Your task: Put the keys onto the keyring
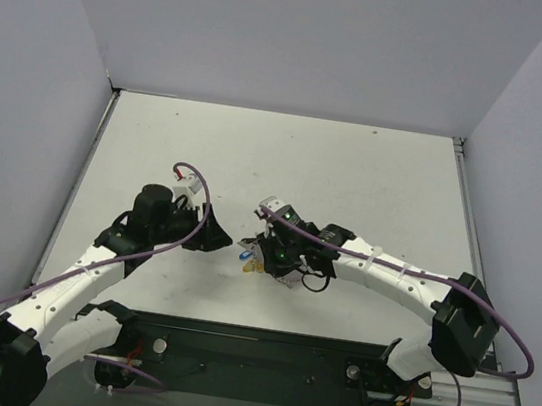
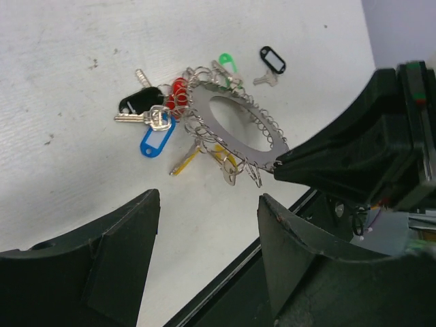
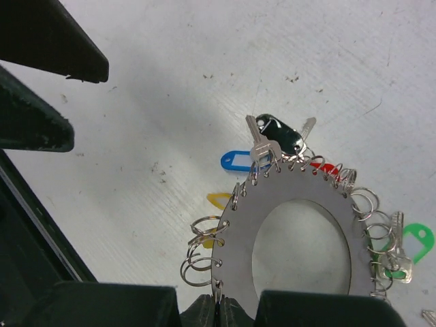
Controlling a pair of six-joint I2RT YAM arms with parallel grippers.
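Logging top: left hand (image 1: 223, 240) and right hand (image 1: 266, 256) meet over tabletop (image 1: 288, 155) by keys (image 1: 247, 260) | left wrist: left hand agape, empty; right hand pinches keyring (image 2: 199, 103) rim; most keys strung, black-tagged key (image 2: 271, 61) loose beyond | right wrist: rim pinch confirmed; judged nearly done

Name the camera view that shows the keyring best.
Left wrist: the whole keyring shows, the right gripper pinching its rim. The right wrist view is closer, but that gripper cuts off the ring's near edge. The top external view shows only a tiny glint beside the gripper.
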